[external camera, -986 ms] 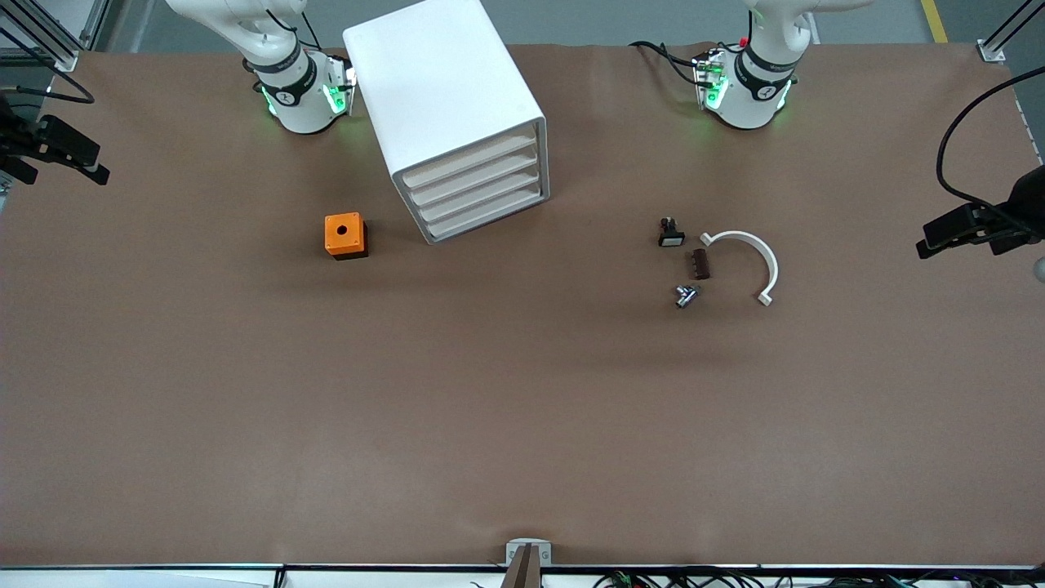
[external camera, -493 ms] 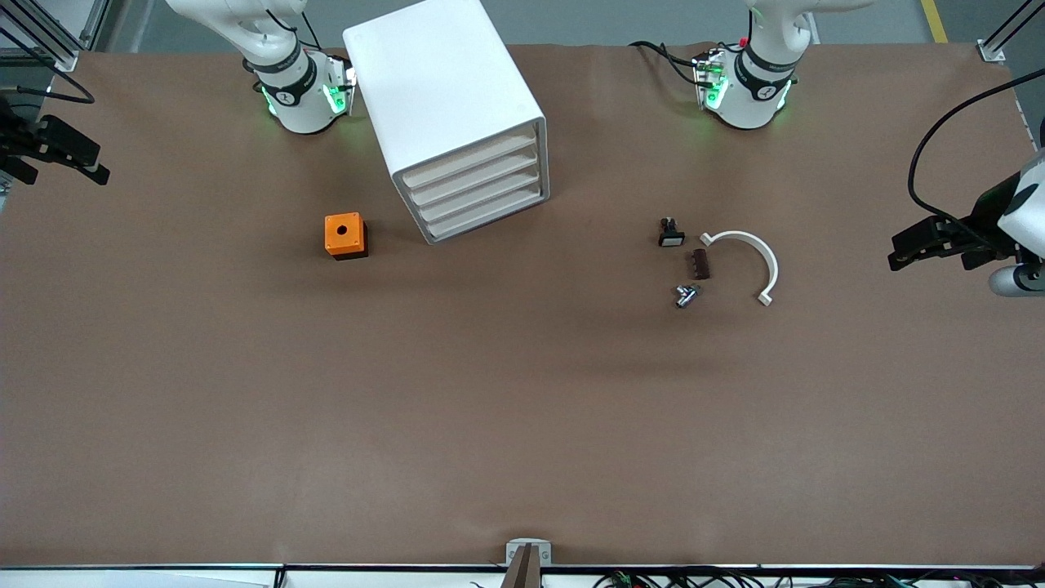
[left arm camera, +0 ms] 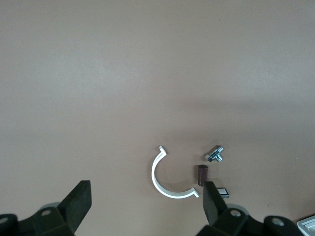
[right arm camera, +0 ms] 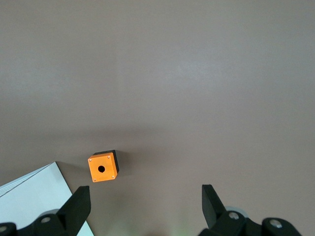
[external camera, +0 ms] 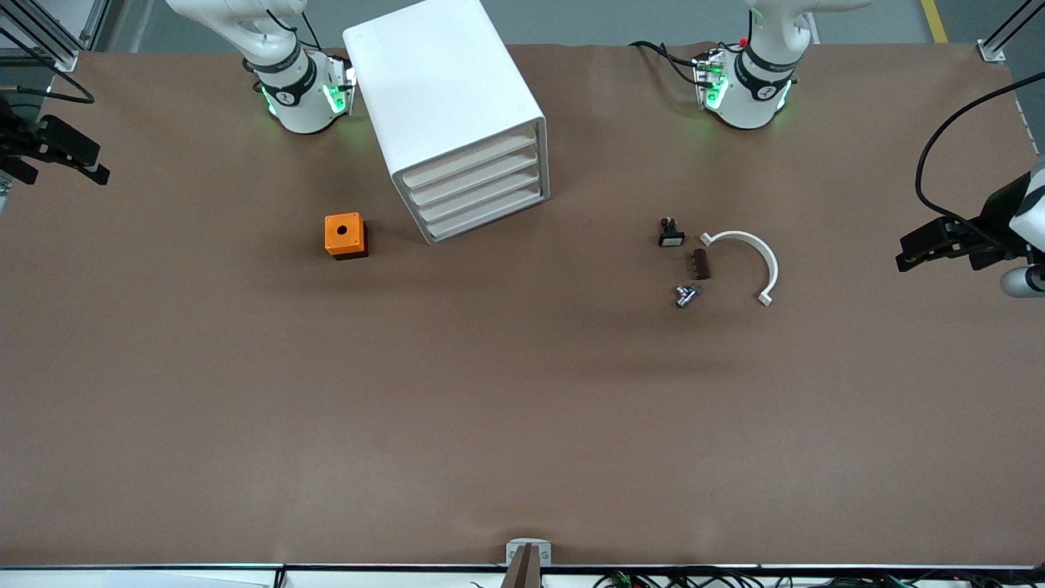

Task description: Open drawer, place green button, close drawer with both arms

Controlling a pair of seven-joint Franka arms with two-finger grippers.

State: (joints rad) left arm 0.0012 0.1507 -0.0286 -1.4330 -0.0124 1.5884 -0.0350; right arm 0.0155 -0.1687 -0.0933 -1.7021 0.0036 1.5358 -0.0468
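Observation:
The white cabinet (external camera: pixel 445 98) stands near the right arm's base, and its corner shows in the right wrist view (right arm camera: pixel 29 196). All four drawers are shut; the lowest drawer (external camera: pixel 487 214) is flush. I see no green-capped button. A small silver and dark-blue part (external camera: pixel 686 295) lies among small parts toward the left arm's end and shows in the left wrist view (left arm camera: pixel 215 154). My left gripper (external camera: pixel 904 251) is open and empty above that end of the table (left arm camera: pixel 146 209). My right gripper (external camera: pixel 100 163) is open and empty above the other end (right arm camera: pixel 145 209).
An orange cube with a hole (external camera: pixel 344 235) sits beside the cabinet (right arm camera: pixel 103 168). A small black part with a white face (external camera: pixel 670 233), a brown piece (external camera: pixel 700 264) and a white half ring (external camera: pixel 747 257) lie by the silver part.
My left gripper has come in over the table edge and lower, then drawn back slightly. The right arm and all things on the table have not moved.

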